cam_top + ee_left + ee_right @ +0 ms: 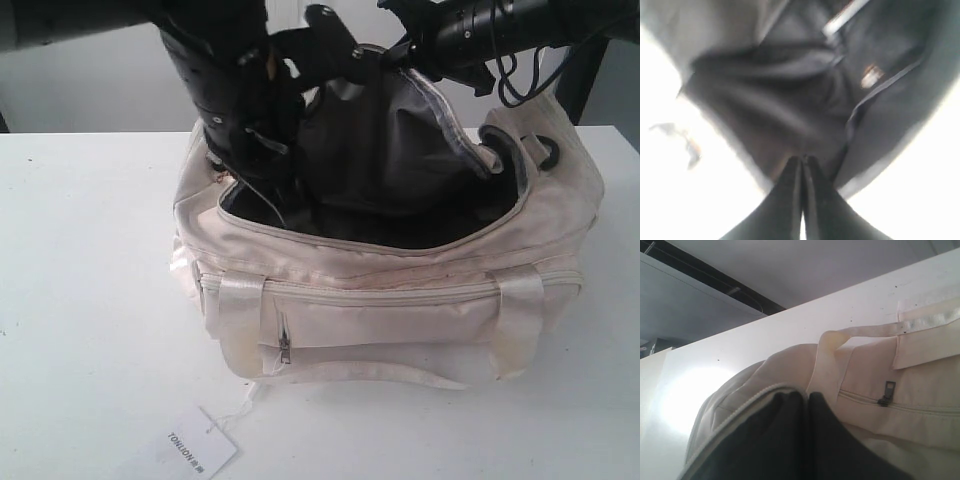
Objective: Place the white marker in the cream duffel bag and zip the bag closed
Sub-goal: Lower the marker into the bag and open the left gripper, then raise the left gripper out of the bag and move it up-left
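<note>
**Packing under way:** the left gripper (804, 161), jaws pressed together and empty, hangs inside the cream duffel bag (400, 300) over its dark lining (765, 100). The right gripper (807, 399) is pinched shut on the zip edge of the top flap (380, 130) and holds the mouth open.

A slim pale stick lying against the lining, beyond the left fingertips, is most likely the white marker (842, 17) (too blurred to make out cap or print). If so, the drop looks done and the zipping remains. That calls for the left arm (235, 90) to rise clear of the opening, the flap to be laid flat, and a gripper to find the main zip's pull and run it round the curve.

That pull shows in no view, and a small bright fleck (871, 77) by the inner seam cannot be identified. From outside, the bag swallows the left gripper and hides the marker. A paper tag (195, 450) lies on the table (80, 250) in front.
</note>
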`<state>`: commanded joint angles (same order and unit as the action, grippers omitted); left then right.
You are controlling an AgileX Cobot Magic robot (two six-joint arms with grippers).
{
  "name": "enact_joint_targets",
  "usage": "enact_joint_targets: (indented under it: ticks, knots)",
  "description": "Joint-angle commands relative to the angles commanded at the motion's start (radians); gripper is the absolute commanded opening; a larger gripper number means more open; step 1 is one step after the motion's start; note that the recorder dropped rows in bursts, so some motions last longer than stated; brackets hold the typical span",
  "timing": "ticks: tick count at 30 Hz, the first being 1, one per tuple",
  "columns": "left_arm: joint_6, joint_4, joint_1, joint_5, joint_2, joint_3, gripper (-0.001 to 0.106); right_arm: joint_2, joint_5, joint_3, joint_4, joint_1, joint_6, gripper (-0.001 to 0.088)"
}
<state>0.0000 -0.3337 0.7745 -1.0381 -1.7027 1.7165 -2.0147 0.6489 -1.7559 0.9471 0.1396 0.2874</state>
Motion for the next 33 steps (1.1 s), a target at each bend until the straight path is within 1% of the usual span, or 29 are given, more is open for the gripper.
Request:
enact_joint_targets:
  ticks: [3,10,15,18,22,27,30,31,33]
  knots:
    - [-0.026,0.01,-0.049,-0.022,0.036,0.0,0.0,0.0,0.0,0.0,0.0,0.0,0.0,0.0]
    - [-0.026,0.046,-0.151,-0.081,0.104,0.0,0.0,0.0,0.0,0.0,0.0,0.0,0.0,0.0]
    - [-0.026,0.103,-0.218,-0.124,0.132,0.0,0.0,0.0,0.0,0.0,0.0,0.0,0.0,0.0]
    - [-0.026,0.107,-0.246,-0.14,0.146,-0.021,0.0,0.0,0.0,0.0,0.0,0.0,0.0,0.0]
    - [-0.026,0.148,-0.295,-0.149,0.16,-0.061,0.0,0.0,-0.002,0.0,0.0,0.0,0.0,0.0]
    - [-0.019,0.23,-0.386,-0.148,0.181,-0.117,0.0,0.0,0.0,0.0,0.0,0.0,0.0,0.0]
    - [0.0,0.268,-0.428,-0.137,0.197,-0.137,0.0,0.0,0.0,0.0,0.0,0.0,0.0,0.0]
    - [0.0,0.289,-0.451,-0.128,0.201,-0.139,0.0,0.0,0.0,0.0,0.0,0.0,0.0,0.0]
    - [0.0,0.31,-0.466,-0.122,0.205,-0.139,0.0,0.0,0.0,0.0,0.0,0.0,0.0,0.0]
